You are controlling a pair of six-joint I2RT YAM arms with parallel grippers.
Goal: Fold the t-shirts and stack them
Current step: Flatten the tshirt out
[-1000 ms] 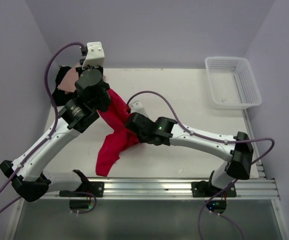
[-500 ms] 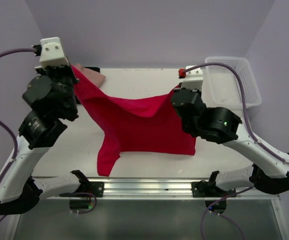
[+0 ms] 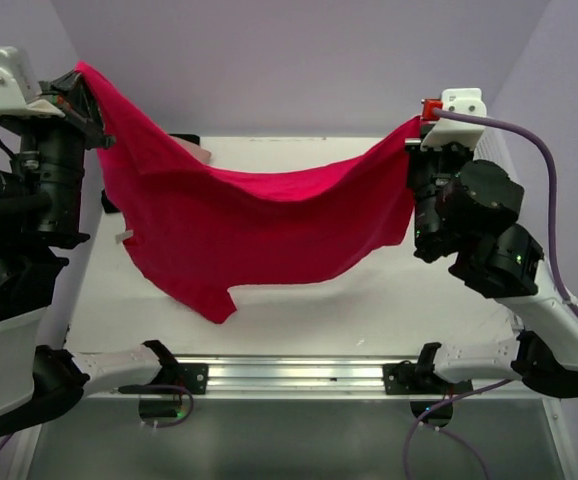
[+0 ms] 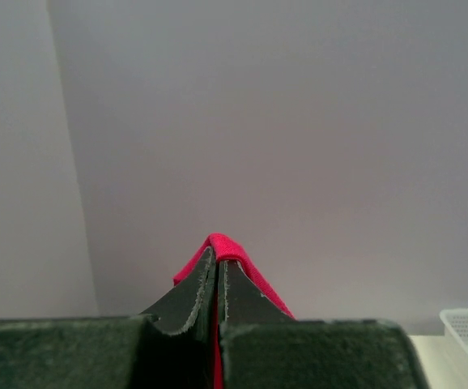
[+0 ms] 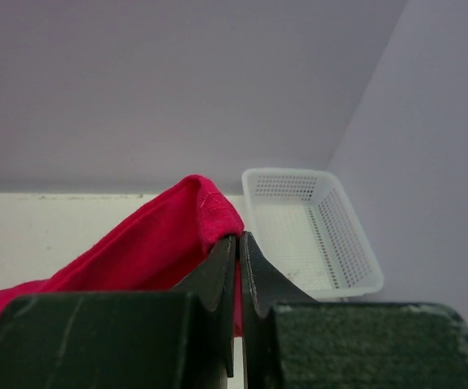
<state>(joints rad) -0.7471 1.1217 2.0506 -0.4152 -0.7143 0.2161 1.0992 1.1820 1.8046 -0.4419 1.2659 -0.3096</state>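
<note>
Red shirt (image 3: 259, 230): one edge clamped in left gripper (image 4: 217, 279), the opposite edge in right gripper (image 5: 238, 263); cloth sags between.

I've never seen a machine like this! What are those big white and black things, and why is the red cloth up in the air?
They are two robot arms bolted to a table. One picture looks down from above and behind them. The other two come from small cameras on the wrists, so you see the dark fingers close up. The left pincer and the right pincer are each shut on an edge of the red t-shirt, holding it spread between them. A white basket sits at the table's far right corner, and some pink cloth peeks out behind the shirt.
</note>
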